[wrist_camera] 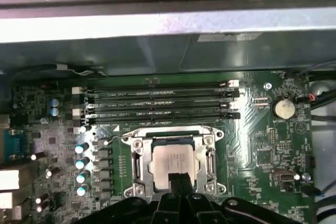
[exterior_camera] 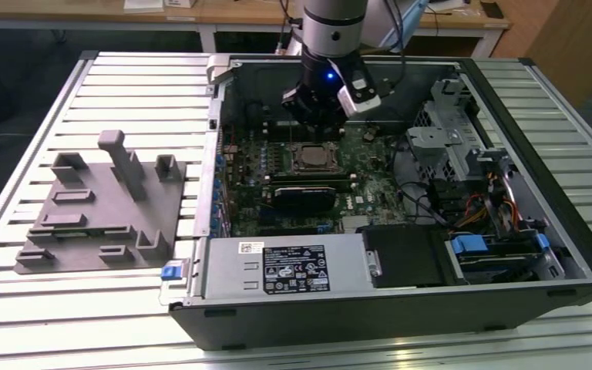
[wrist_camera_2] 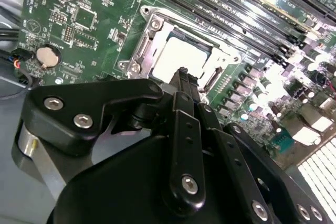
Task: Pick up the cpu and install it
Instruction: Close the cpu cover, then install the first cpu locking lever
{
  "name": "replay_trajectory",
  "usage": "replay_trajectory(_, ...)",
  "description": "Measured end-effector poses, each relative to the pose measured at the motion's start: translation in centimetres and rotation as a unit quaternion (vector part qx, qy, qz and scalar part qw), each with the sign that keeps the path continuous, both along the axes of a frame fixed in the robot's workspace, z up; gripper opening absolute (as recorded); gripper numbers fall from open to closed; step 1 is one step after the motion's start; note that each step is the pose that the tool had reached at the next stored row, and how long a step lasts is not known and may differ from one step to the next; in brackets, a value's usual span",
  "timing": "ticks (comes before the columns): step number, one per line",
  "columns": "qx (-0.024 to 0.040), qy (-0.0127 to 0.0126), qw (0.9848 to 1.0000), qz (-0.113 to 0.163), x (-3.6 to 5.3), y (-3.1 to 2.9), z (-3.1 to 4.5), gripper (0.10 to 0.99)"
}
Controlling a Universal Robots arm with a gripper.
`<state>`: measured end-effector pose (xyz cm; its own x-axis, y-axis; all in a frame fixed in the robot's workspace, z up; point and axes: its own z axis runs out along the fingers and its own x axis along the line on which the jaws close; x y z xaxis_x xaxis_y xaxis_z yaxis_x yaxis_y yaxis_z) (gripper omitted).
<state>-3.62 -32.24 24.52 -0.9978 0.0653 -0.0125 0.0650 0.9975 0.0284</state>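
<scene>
With jaws pressed together on nothing, the gripper (wrist_camera: 177,178) hangs just above the cpu (wrist_camera: 173,160), which lies in the socket (wrist_camera: 137,163) mid-motherboard (wrist_camera: 262,150) beside the memory slots (wrist_camera: 157,103); pressing down on a slightly askew chip could bend socket pins.

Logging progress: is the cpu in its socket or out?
In: the cpu lies flat within the metal socket frame in the first wrist view.

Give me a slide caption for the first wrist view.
Gripper hovers just above the cpu, which lies inside the socket frame on the motherboard.
</scene>
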Motion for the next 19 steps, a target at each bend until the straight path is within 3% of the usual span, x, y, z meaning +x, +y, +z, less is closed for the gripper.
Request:
replay_trajectory(3,0.0000,0.0000,1.0000,0.000,0.00,0.00,0.51,0.106)
replay_trajectory(19,0.0000,0.0000,1.0000,0.000,-0.28,0.00,0.56,0.106)
